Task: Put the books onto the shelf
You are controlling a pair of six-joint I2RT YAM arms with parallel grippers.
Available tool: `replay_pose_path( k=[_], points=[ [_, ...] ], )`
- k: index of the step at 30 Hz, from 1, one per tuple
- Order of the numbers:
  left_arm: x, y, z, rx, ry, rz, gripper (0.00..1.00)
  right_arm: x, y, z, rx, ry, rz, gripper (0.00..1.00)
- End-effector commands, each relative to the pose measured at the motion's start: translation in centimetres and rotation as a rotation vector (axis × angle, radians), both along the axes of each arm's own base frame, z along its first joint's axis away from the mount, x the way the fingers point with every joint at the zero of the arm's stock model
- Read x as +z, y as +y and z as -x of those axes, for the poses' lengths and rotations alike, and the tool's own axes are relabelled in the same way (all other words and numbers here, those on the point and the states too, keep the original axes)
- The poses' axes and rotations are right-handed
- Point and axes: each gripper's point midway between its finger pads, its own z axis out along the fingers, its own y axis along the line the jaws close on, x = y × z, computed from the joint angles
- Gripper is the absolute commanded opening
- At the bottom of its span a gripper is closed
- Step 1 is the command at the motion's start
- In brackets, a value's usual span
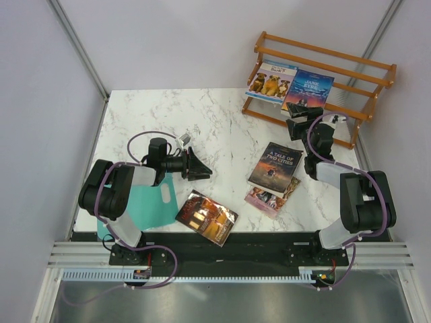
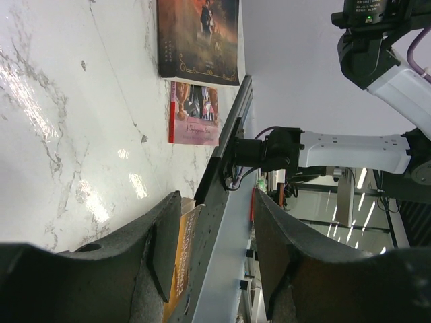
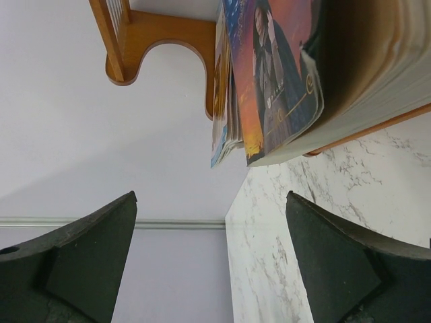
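A white marble-patterned tabletop (image 1: 168, 121) with grey veins fills the middle of the overhead view. A teal flat sheet (image 1: 153, 205) with a rounded handle hole lies flat near the table's near-left corner, the hole toward its right side. A black base plate (image 1: 236, 243) runs along the near edge, beside silver aluminium rails (image 1: 229, 260). Pale lilac-grey wall panels (image 1: 168, 40) enclose the space.

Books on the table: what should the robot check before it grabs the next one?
1. Right gripper open and empty: ok.
2. Left gripper empty: ok.
3. Jane Eyre resting on the shelf: ok.
4. All books shelved: not ok; A Tale of Two Cities, pink-purple book and red-brown book lie on the table.
5. Pink-purple book free to lift: not ok, partly under A Tale of Two Cities.
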Motion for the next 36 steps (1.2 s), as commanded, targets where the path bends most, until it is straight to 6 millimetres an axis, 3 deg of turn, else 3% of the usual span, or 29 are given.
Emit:
replay_pose_path(
  k=[1,7,15,22,28,32,33,36],
  points=[
    [0.3,0.0,0.2,-0.034,-0.078,0.018,0.54,0.3,-0.1,0.2,0.004,-0.018,0.019,0.98],
    [0.2,0.1,0.3,-0.030,-0.075,0.017,0.54,0.2,-0.6,-0.5,-0.025,-0.022,0.022,0.94],
    [0.1,0.1,0.3,-0.028,-0.074,0.015,0.54,1.6,-0.7,-3.2,-0.034,-0.050,0.065,0.93],
    [-0.1,0.2,0.6,-0.028,-0.068,0.014,0.54,3.2,-2.0,-5.1,-0.078,-0.078,0.075,0.92],
    [-0.2,0.2,0.6,-0.027,-0.065,0.012,0.54,3.5,-3.3,-5.6,-0.102,-0.080,0.073,0.92],
    [-0.3,0.2,0.7,-0.027,-0.062,0.011,0.54,3.7,-3.2,-5.5,-0.100,-0.085,0.069,0.92],
    [-0.4,0.2,0.7,-0.026,-0.060,0.011,0.54,3.7,-4.7,-5.6,-0.127,-0.084,0.071,0.92],
    [-0.4,0.2,0.6,-0.023,-0.060,0.010,0.54,3.8,-4.9,-5.7,-0.124,-0.085,0.069,0.92]
  ],
)
